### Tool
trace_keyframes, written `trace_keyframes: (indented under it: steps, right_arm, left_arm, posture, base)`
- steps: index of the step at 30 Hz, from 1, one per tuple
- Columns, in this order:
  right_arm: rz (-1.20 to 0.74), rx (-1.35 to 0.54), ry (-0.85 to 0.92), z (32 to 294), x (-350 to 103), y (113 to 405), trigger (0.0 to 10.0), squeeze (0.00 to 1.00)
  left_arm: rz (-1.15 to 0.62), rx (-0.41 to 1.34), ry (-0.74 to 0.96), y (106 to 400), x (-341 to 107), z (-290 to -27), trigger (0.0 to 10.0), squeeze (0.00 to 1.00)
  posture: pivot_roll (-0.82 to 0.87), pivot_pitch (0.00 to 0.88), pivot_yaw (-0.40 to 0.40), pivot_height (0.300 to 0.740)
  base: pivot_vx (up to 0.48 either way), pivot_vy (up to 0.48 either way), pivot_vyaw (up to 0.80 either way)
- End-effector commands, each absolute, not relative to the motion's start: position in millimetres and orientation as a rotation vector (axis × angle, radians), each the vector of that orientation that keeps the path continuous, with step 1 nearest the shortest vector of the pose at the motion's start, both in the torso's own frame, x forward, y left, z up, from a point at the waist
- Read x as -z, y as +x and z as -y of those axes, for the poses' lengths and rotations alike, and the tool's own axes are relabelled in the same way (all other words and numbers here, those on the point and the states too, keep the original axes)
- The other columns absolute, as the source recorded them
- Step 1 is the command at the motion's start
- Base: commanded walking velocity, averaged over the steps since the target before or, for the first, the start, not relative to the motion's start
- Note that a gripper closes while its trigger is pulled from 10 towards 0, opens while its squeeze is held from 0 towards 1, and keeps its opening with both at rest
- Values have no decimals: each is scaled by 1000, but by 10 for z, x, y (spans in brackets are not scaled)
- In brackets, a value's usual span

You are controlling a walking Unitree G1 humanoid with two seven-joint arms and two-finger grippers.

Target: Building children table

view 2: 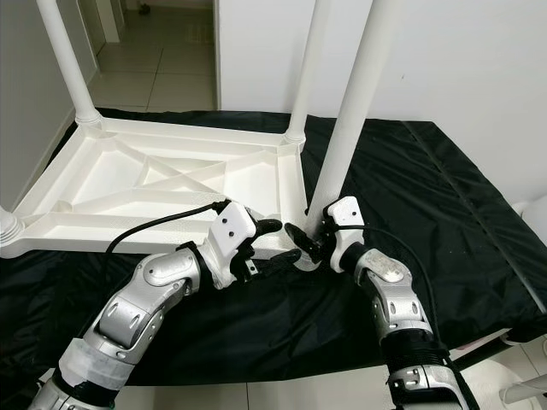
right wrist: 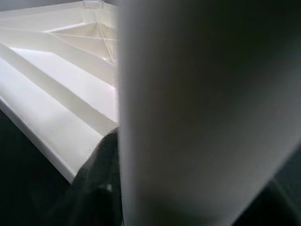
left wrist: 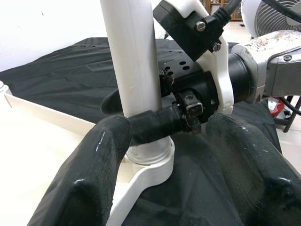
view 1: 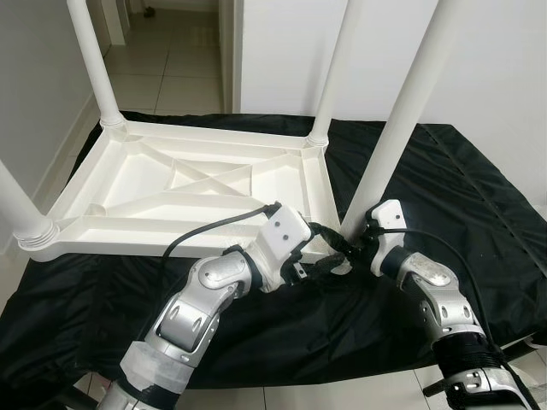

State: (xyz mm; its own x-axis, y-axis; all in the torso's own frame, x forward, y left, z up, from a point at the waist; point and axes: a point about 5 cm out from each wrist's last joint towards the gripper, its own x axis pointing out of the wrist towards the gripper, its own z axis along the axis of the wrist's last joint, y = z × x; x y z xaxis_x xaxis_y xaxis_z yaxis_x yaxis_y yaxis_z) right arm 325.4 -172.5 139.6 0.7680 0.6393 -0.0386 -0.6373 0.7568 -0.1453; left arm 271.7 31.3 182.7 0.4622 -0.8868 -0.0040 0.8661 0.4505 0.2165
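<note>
The right gripper [left wrist: 155,127] clamps the upright table leg [view 1: 402,128] just above its near-right corner socket [left wrist: 150,162]; the left gripper [view 1: 329,256], fingers wide, waits beside it.

Looks like a home: tiled floor [view 1: 162,73], white walls [view 1: 479,60], a doorway [view 1: 224,51], black sheet [view 1: 444,179] spread for work.
</note>
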Motion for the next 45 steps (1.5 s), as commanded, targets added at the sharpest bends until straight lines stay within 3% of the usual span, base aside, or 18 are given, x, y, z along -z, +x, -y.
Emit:
trace_keyframes:
  steps: [1,5,6,7,14,26,35,45]
  right_arm:
    - [-32,-750,-175,1678,-1301,3233,0,0]
    - [-49,-755,-164,1718,-1253,3208,0,0]
    - [-53,-750,-160,1725,-1246,3204,824,0]
    - [-51,-736,-162,1730,-1247,3203,10000,0]
    - [-35,-619,-126,1736,-1291,3201,10000,0]
    - [-95,-245,48,1646,-1270,3164,10000,0]
    - [-111,87,162,1324,-1264,3043,10000,0]
    - [-110,173,146,1159,-1319,2979,10000,0]
  left_arm:
    - [118,1048,202,2738,-1823,-321,10000,0]
    - [116,1046,199,2732,-1820,-322,10000,0]
    - [116,1046,198,2731,-1821,-321,10000,0]
    - [116,1046,198,2730,-1820,-319,10000,0]
    - [113,1048,196,2729,-1810,-314,10000,0]
    - [110,1058,200,2734,-1799,-306,10000,0]
    - [113,1062,201,2744,-1806,-296,10000,0]
    - [111,1062,192,2720,-1793,-288,10000,0]
  posture:
    - [-28,0,-69,740]
    - [-32,6,-71,740]
    - [-32,6,-71,740]
    - [-34,7,-71,740]
    - [-39,8,-69,740]
    - [-46,7,-57,740]
    - [-48,0,-66,740]
    - [-49,0,-77,740]
  base:
    - [0,0,0]
    - [0,0,0]
    - [0,0,0]
    - [0,0,0]
    - [0,0,0]
    - [0,0,0]
    - [0,0,0]
    - [0,0,0]
